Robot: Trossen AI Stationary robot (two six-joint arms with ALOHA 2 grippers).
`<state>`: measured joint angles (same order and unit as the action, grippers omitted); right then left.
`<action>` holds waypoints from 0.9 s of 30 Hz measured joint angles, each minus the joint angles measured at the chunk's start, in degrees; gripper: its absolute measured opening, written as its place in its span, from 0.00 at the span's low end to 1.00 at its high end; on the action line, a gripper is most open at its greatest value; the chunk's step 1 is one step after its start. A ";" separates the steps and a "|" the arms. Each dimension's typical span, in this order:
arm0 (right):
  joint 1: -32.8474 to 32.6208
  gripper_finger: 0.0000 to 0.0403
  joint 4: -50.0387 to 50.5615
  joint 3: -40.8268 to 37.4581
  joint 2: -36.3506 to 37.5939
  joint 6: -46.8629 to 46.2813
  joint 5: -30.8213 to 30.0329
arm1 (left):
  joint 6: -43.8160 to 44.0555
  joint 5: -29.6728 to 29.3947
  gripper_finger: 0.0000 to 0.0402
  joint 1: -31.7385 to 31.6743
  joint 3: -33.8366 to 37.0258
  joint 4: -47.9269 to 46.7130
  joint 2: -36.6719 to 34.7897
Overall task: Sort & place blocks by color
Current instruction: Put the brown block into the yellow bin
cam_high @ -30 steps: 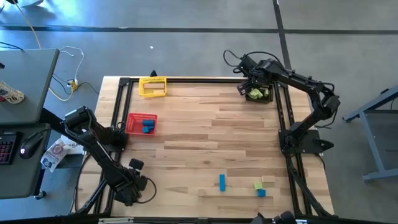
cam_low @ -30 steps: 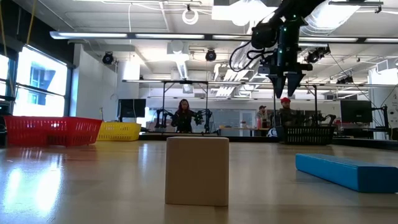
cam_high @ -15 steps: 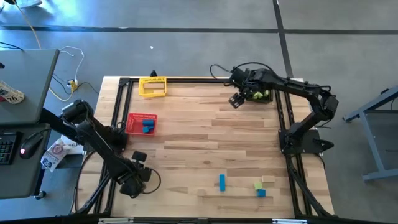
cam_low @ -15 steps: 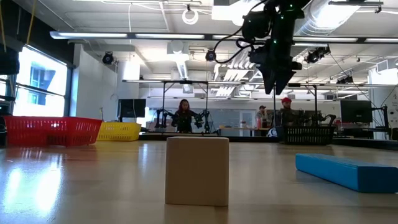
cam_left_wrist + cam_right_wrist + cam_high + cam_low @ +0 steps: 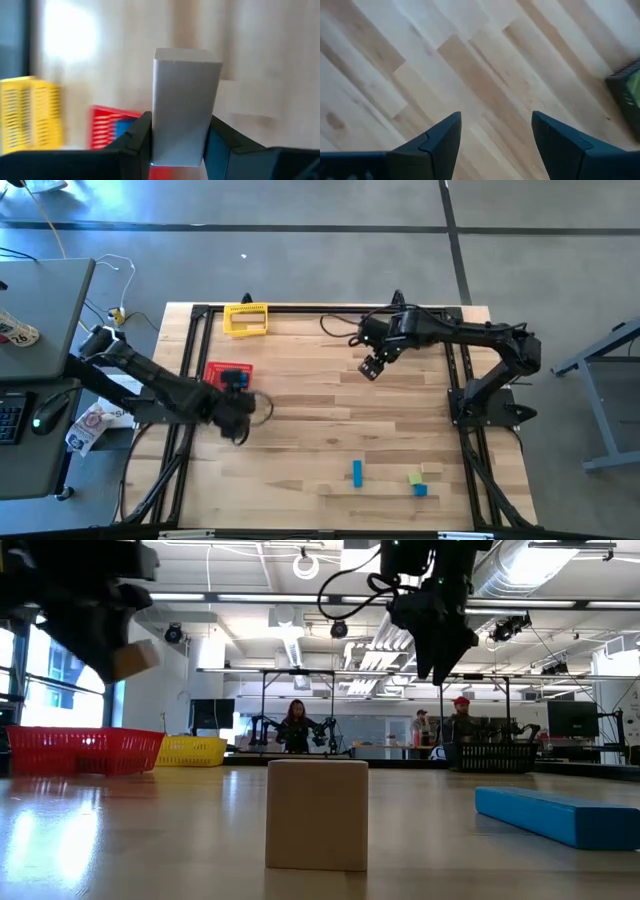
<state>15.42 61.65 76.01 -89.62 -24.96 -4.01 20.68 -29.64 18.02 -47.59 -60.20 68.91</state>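
Observation:
My left gripper (image 5: 238, 418) hangs above the table just near of the red basket (image 5: 228, 377), shut on a plain tan block (image 5: 185, 105). The low view shows that block (image 5: 135, 658) high in the air. My right gripper (image 5: 372, 365) is open over bare wood in the far middle of the table, with nothing between its fingers (image 5: 440, 140). On the table near the right near corner rest a blue bar (image 5: 357, 472), a green block (image 5: 415, 478), a tan block (image 5: 432, 469) and a small blue block (image 5: 420, 490). Blue blocks lie in the red basket. My left gripper pinches the tan block between its two fingers, one finger (image 5: 137, 137) on each of two opposite side faces (image 5: 162, 145). The block's free end (image 5: 187, 57) sticks out past the fingertips. It is lifted clear of the table and sits tilted in the low view.
A yellow basket (image 5: 245, 318) stands at the far edge, left of the middle. A black basket (image 5: 627, 85) with green inside stands at the far right corner. A black frame (image 5: 190, 360) runs round the table. People stand in the room beyond (image 5: 297, 725).
My left gripper has swung from the near left corner toward the far edge and the red basket, and has come into the low view high up with the tan block. My right gripper has left the black basket and moved toward the table's left and near edges.

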 joint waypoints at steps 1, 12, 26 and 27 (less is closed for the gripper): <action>-0.66 0.57 0.00 0.00 0.00 -0.42 -0.02 | -1.44 -1.29 0.25 -2.11 0.00 0.01 -0.65; -6.66 0.57 -0.55 0.00 0.00 -3.58 -0.02 | -22.90 -8.19 0.25 -28.11 0.00 7.09 -3.29; -11.22 0.57 -5.64 0.00 0.00 -9.62 -0.36 | -47.16 8.21 0.25 -57.62 0.00 31.24 -2.70; -11.85 0.57 -5.64 0.01 0.00 -10.81 -0.77 | -46.49 8.69 0.25 -58.94 0.00 31.29 -2.70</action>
<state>3.57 56.01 76.02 -89.62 -35.77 -4.78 -25.81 -20.95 -40.92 -47.59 -28.91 66.22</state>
